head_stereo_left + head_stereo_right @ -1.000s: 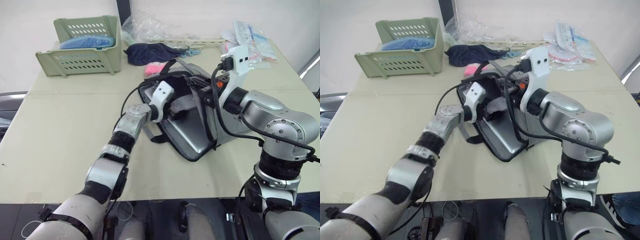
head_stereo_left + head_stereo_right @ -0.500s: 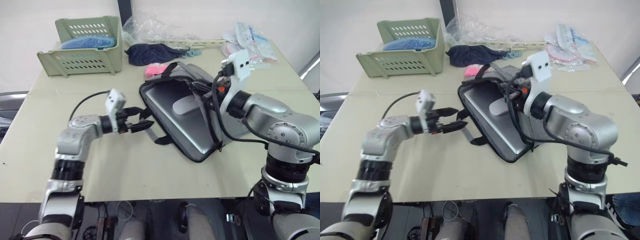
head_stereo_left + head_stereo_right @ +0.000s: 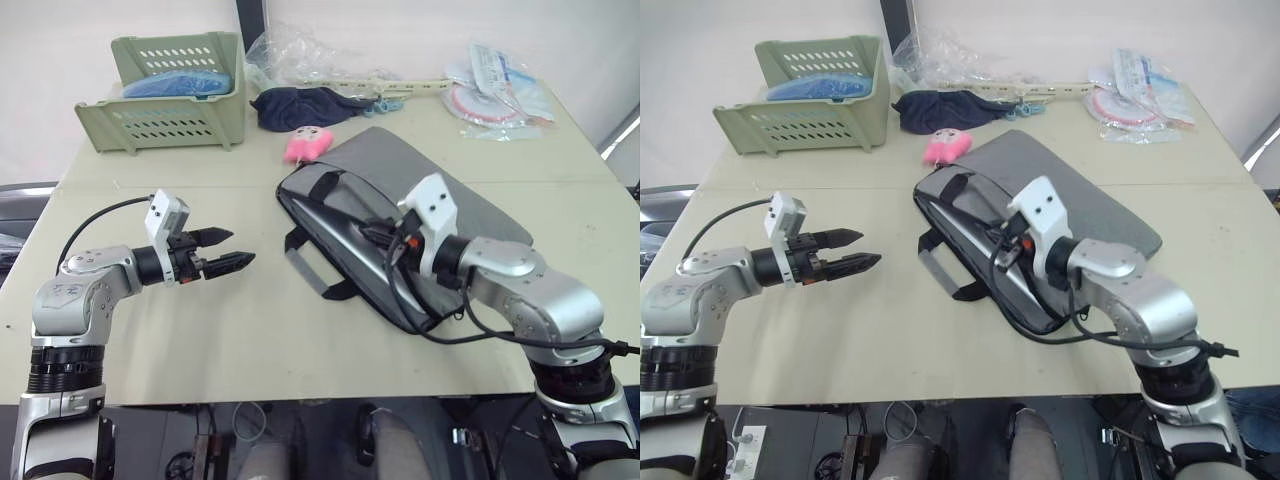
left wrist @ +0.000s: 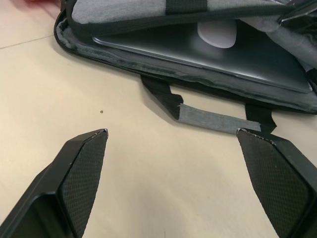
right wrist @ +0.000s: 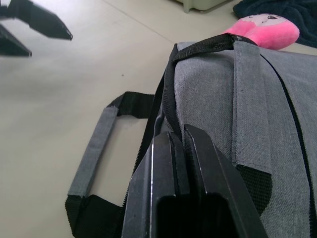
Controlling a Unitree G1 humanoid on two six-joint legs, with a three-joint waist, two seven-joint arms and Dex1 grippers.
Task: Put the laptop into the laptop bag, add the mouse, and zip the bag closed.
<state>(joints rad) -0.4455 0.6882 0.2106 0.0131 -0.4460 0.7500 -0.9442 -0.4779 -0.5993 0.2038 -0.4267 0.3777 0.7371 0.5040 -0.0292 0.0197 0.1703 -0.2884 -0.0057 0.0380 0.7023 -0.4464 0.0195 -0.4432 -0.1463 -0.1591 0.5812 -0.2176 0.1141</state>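
1. The laptop [image 4: 208, 57] lies flat inside the grey bag [image 3: 440, 200], its silver lid seen through the bag's open long edge in the left wrist view.
2. The white mouse [image 4: 217, 33] rests on the laptop's lid, inside the bag, under the raised upper flap.
3. The bag lies on the beige table [image 3: 150, 330], towards the robot's right. One grey handle [image 3: 308, 272] lies flat on the table on the bag's open side, the side facing the left arm.
4. The right gripper [image 3: 383, 237] is at the bag's open edge. In the right wrist view its two black fingers [image 5: 168, 168] are pressed together over the edge of the bag's top panel, by the black trim. The panel's edge is pinched between them.
5. The left gripper [image 3: 222, 250] hovers over bare table, well apart from the bag, with its fingers spread and nothing between them. Its tips point towards the bag.
6. A pink plush toy [image 3: 305, 146] sits just beyond the bag's far corner, with a dark cloth [image 3: 300, 104] behind it.
7. A green basket [image 3: 170, 90] stands at the table's far left, and plastic packets [image 3: 495, 85] lie at the far right.
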